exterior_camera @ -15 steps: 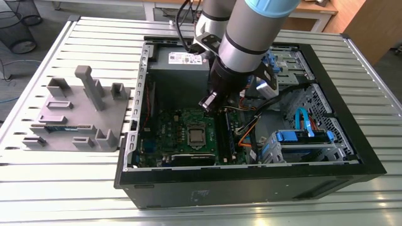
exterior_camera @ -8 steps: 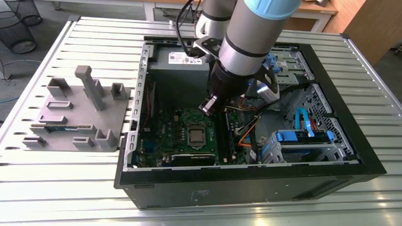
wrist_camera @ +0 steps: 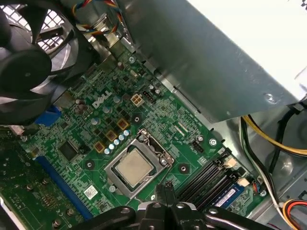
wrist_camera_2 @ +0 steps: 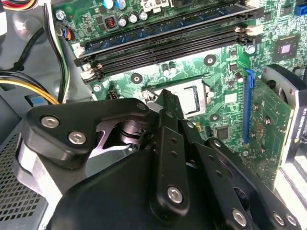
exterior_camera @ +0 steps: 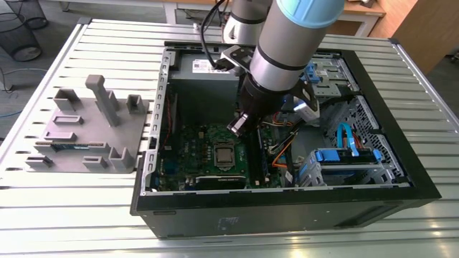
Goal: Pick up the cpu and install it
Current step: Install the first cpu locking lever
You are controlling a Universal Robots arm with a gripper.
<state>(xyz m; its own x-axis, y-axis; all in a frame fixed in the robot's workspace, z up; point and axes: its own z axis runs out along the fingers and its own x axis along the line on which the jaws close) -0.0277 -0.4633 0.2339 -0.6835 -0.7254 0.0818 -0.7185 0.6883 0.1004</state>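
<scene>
The cpu [wrist_camera: 134, 166] is a small silver square lying flat in its socket on the green motherboard [exterior_camera: 190, 161] inside the open computer case [exterior_camera: 287, 201]. It also shows in the exterior view as the cpu [exterior_camera: 224, 156], and the fingers partly cover the cpu [wrist_camera_2: 191, 98] in the second wrist view. My gripper [exterior_camera: 237, 127] hangs just above the board, a short way from the socket's edge near the memory slots. Its black fingertips [wrist_camera: 163, 190] are pressed together with nothing between them, and they stand apart from the chip.
A grey power supply box [wrist_camera: 211, 62] and its cable bundle [wrist_camera: 273, 139] stand close beside the arm. A black fan [wrist_camera: 29, 48], memory slots [wrist_camera_2: 163, 40] and an upright expansion card [wrist_camera_2: 268, 120] ring the socket. A grey parts fixture [exterior_camera: 86, 134] sits outside the case.
</scene>
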